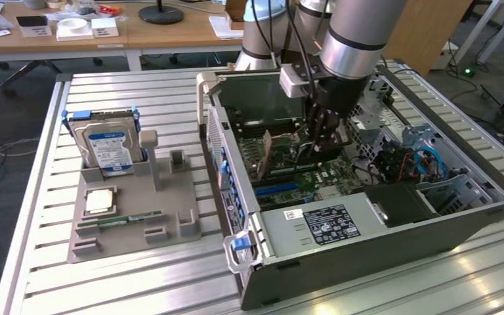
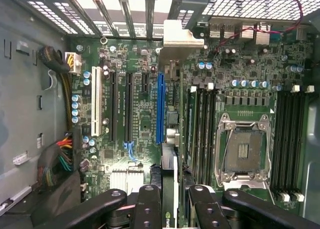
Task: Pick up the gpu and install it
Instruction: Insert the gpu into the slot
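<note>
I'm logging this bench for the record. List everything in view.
table: one, silver slats, under everything.
computer case: one, grey, open, exterior view's right.
motherboard: one, green, inside the computer case.
long slot: one, blue, on the motherboard.
holder: one, grey, exterior view's left.
hard drive: one, silver with blue label, upright in the holder.
processor chip: one, silvery, flat on the holder.
RAM stick: one, green, flat on the holder.
gpu: one, dark, held above the motherboard.
arm: one, silver, reaching into the computer case.
pincer: one, black, closed on the gpu.
</note>
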